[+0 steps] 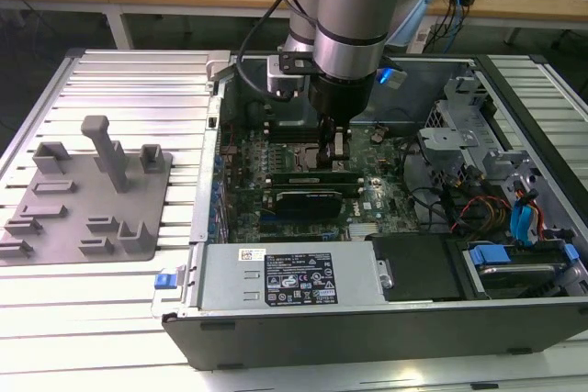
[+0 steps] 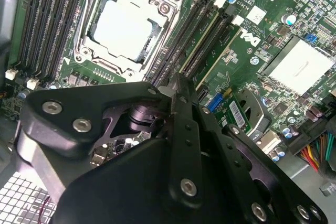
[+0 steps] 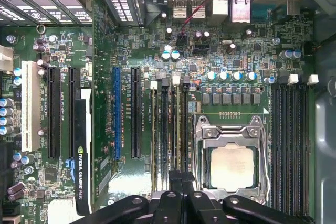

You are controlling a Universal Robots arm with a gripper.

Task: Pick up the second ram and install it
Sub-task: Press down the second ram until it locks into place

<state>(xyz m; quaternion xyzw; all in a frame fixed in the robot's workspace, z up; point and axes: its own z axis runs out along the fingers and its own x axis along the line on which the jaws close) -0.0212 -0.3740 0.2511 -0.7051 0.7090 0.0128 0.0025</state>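
Note:
My gripper (image 1: 338,155) is lowered into the open computer case, over the memory slots beside the CPU socket (image 1: 308,158). The second ram (image 2: 216,48), a thin green stick, stands edge-up in a black slot and runs under my fingers. In the first wrist view the ram (image 3: 179,129) shows edge-on, leading straight under the gripper (image 3: 182,184), whose fingers are pressed close together above it. The gripper body (image 2: 178,85) hides the ram's near end. Another stick (image 3: 155,129) stands in a neighbouring slot.
The CPU socket (image 3: 231,166) lies right beside the slots, with more black slots (image 3: 291,140) beyond it. A graphics card (image 3: 81,150) sits on the other side. A grey holder tray (image 1: 83,195) rests outside the case at the exterior view's left. Cables and a drive cage (image 1: 459,126) crowd the right.

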